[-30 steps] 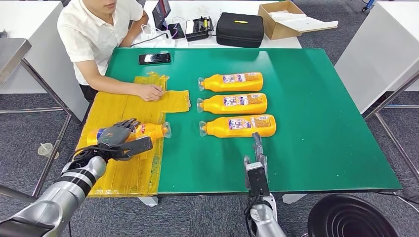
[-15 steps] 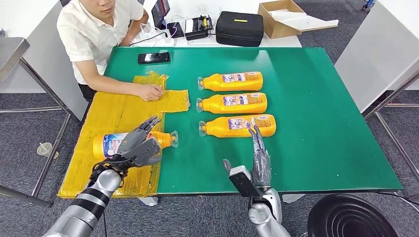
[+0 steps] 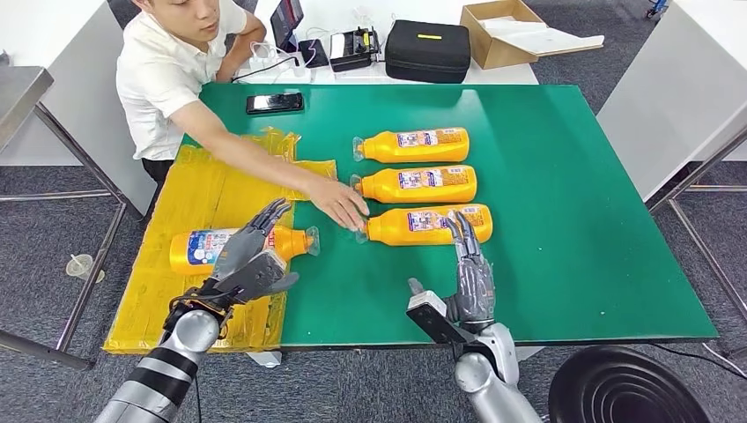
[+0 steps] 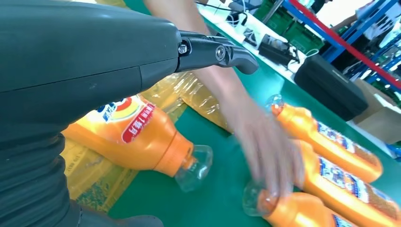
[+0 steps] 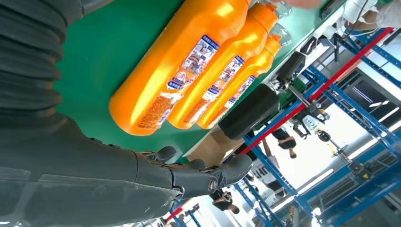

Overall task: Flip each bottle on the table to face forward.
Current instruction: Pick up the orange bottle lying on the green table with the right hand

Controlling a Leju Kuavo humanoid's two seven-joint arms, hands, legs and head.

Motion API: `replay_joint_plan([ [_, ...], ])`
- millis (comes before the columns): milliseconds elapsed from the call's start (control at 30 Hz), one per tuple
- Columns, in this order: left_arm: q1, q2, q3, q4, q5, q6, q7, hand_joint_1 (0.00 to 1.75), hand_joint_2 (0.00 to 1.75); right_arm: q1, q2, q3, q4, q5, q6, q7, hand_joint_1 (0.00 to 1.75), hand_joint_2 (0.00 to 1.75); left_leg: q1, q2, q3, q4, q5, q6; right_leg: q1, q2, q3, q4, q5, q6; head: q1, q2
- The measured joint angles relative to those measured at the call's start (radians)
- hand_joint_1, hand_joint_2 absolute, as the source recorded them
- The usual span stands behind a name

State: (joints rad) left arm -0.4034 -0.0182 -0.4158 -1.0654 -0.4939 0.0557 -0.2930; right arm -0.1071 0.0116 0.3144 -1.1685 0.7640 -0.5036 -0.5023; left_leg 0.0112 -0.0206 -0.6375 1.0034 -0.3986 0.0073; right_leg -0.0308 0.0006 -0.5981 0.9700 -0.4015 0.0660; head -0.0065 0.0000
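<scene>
An orange bottle (image 3: 201, 247) lies on the yellow plastic sheet (image 3: 207, 189), its blue and white label up and its clear cap (image 4: 195, 166) pointing right. My left hand (image 3: 251, 257) hovers over its neck with fingers spread, holding nothing. Three more orange bottles lie in a row on the green table (image 3: 564, 176): far (image 3: 414, 145), middle (image 3: 418, 184) and near (image 3: 432, 224). A person's hand (image 3: 343, 204) reaches to the near bottle's cap. My right hand (image 3: 471, 273) is open just in front of the near bottle (image 5: 179, 71), fingers stretched toward it.
The person sits at the far left corner, their arm stretched across the sheet. A black phone (image 3: 276, 103) lies on the table's far edge. Behind it are a black case (image 3: 428, 51) and a cardboard box (image 3: 502, 33). A black round bin (image 3: 630, 388) stands at the lower right.
My left hand rose away from the bottle on the sheet, which now lies label up. The person's hand moved from the sheet to the near bottle's cap. My right hand stayed near that bottle.
</scene>
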Motion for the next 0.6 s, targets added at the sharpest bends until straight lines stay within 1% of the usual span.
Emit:
replay_joint_plan([
  [67,0.004,-0.004,0.000,-0.011,0.022,-0.006,-0.005,0.00,1.75,-0.014,-0.019,0.007,0.005,0.068,0.017,0.060,0.00,1.75,0.000,0.000,0.000,0.000,0.000,0.000,0.000,0.000,0.000,0.000,0.000,0.000,0.000,0.000],
  [133,0.014,-0.014,0.001,-0.027,0.057,-0.015,-0.013,0.00,1.75,-0.045,-0.048,0.017,0.024,0.143,0.045,0.129,0.00,1.75,0.000,0.000,0.000,0.000,0.000,0.000,0.000,0.000,0.000,0.000,0.000,0.000,0.000,0.000],
  [167,0.022,-0.021,0.001,-0.038,0.078,-0.018,-0.017,0.00,1.75,-0.066,-0.065,0.020,0.039,0.168,0.058,0.151,0.00,1.75,0.000,0.000,0.000,0.000,0.000,0.000,0.000,0.000,0.000,0.000,0.000,0.000,0.000,0.000],
  [300,0.067,-0.051,0.001,-0.091,0.151,-0.017,-0.025,0.00,1.75,-0.143,-0.124,0.023,0.100,0.201,0.100,0.172,0.00,1.75,-0.001,-0.001,0.000,0.000,0.000,0.000,-0.001,0.000,0.001,0.000,0.000,0.001,0.000,0.000],
  [433,0.096,-0.068,0.002,-0.121,0.181,-0.016,-0.029,0.00,1.75,-0.185,-0.159,0.026,0.141,0.216,0.126,0.193,0.00,1.75,-0.002,0.000,0.000,0.001,0.000,0.000,-0.001,0.000,0.000,0.000,0.001,0.001,0.000,0.000],
  [600,0.146,-0.095,-0.001,-0.148,0.218,0.013,-0.031,0.00,1.75,-0.248,-0.220,0.041,0.205,0.234,0.226,0.242,0.00,1.75,-0.001,-0.001,-0.001,0.000,0.000,0.000,-0.001,-0.001,0.000,0.000,0.000,0.001,0.000,0.000],
])
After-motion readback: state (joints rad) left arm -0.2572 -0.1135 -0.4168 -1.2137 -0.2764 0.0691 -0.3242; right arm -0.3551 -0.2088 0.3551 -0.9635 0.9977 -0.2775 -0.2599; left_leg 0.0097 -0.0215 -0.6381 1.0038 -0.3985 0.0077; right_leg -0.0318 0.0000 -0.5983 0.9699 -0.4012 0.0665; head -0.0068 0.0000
